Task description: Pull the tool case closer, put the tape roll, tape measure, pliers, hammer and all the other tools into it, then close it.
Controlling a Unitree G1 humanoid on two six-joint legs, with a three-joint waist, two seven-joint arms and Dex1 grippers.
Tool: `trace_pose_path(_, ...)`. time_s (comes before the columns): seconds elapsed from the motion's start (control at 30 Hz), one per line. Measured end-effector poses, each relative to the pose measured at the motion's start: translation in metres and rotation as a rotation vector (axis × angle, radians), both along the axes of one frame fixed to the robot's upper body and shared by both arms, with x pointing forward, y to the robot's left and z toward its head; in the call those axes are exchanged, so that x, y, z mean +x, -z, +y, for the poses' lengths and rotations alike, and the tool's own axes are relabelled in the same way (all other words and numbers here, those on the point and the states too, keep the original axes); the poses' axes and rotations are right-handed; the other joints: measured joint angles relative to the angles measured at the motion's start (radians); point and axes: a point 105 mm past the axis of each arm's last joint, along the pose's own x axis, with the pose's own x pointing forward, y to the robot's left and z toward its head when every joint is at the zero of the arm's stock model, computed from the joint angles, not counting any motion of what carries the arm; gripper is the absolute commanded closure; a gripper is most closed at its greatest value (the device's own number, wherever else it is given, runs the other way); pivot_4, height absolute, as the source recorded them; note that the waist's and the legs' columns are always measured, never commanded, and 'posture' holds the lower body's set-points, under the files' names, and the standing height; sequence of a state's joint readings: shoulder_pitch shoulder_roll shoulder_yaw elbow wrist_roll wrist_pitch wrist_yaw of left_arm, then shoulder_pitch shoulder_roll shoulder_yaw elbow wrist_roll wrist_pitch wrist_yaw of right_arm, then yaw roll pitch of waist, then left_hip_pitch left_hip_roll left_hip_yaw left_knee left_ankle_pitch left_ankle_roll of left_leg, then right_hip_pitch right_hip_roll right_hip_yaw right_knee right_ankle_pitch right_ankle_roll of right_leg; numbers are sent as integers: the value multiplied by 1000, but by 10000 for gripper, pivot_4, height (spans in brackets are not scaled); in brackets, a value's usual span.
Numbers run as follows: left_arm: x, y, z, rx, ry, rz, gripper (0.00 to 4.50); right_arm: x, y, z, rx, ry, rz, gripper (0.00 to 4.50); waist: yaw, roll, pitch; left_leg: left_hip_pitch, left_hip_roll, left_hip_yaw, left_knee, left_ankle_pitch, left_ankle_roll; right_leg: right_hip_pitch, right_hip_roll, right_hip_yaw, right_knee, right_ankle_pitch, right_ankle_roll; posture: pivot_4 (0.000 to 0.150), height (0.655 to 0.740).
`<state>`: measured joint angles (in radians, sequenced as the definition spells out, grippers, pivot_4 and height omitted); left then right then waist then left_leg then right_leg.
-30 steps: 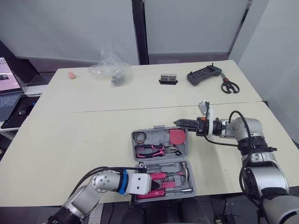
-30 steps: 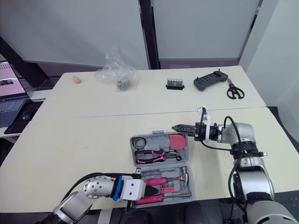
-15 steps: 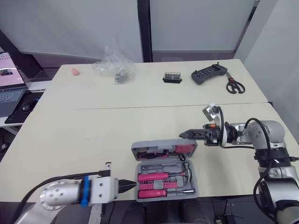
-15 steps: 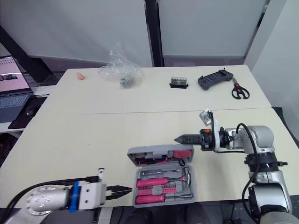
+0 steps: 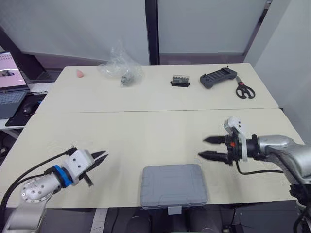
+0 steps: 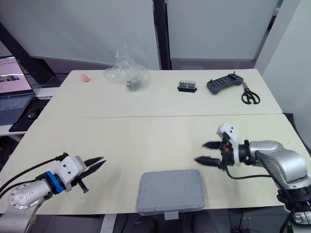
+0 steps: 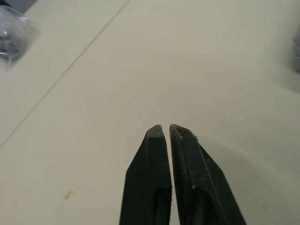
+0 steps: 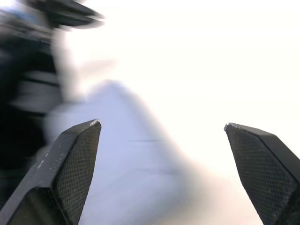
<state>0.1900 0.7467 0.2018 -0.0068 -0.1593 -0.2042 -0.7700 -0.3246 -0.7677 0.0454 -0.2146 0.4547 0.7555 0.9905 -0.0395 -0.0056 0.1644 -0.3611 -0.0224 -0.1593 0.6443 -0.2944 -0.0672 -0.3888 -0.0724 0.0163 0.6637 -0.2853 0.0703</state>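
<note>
Closing step: we are reading the task as all but done. The grey tool case (image 5: 173,185) is lying shut and flat at the near edge of the worktop (image 5: 146,126), its latch tab hanging over the lip.
Left pincer (image 5: 101,156): it is hovering low over bare worktop, well left of the case, fingers together and gripping nothing.
Right pincer (image 5: 201,147): it is hovering just beyond the case's far right corner, fingers wide apart, empty.
Next move: we are judging that a press on the latch may be needed; we cannot tell whether it is caught.
Edges: the case is sitting at the front lip, so any push toward us is risking a drop.
Open room: we are seeing bare worktop on both sides; scissors (image 5: 243,90), a black controller (image 5: 218,77) and a plastic bag (image 5: 119,68) are lying well apart at the far side.
</note>
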Motion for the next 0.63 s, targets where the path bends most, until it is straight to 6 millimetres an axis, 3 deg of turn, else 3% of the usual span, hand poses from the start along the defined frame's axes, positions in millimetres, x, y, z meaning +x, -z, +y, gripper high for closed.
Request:
trace_pose_path(0.17, 13, 0, 6, -27, -52, 30, 18478, 30, 30, -51, -300, 71, -283, 0, 0, 0, 1, -2, 0, 2, -1, 1, -3, -1, -1, -1, -2, 0, 0, 1500, 7400)
trace_pose_path(0.37, 29, -5, 10, -64, -77, 37, 668, 44, 38, -68, -354, 100, -418, 0, -2, 0, 1, 0, 0, 2, 0, 0, -1, 0, -1, 0, 0, 0, 0, 1500, 7400)
trace_pose_path(0.63, 40, 6, 21, -39, -150, 73, 266, 47, 49, -71, -351, 138, -441, 0, -1, 0, 1, 0, 0, 1, 0, 1, -2, 0, -1, 0, 0, 0, -1, 1500, 7400)
